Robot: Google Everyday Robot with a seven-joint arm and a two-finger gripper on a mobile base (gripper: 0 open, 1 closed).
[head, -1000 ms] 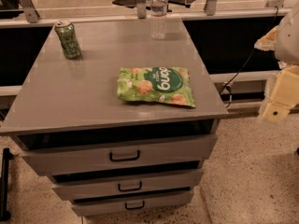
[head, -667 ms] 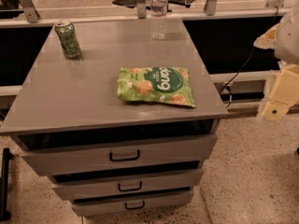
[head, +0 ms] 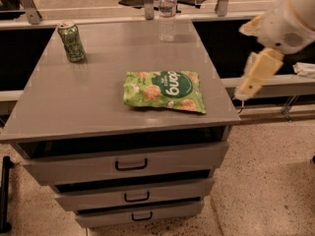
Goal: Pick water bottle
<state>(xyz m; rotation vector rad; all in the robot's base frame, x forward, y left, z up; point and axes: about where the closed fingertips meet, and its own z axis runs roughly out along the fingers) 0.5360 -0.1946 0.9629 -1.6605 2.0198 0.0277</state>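
The water bottle [head: 167, 14] is a small clear plastic bottle with a pale label band. It stands upright at the far edge of the grey cabinet top [head: 83, 102], right of centre. My gripper [head: 256, 75] hangs in the air off the right edge of the cabinet, roughly level with the front half of the top. It is well to the right of the bottle and nearer the camera, and holds nothing that I can see.
A green drink can [head: 72, 42] stands at the far left of the top. A green snack bag [head: 165, 91] lies flat between the front edge and the bottle. Three drawers [head: 130, 165] sit below. A rail and chair bases run behind the cabinet.
My gripper and arm have moved left and away from the camera, closer to the cabinet's right edge. The bottle, can and bag have not moved.
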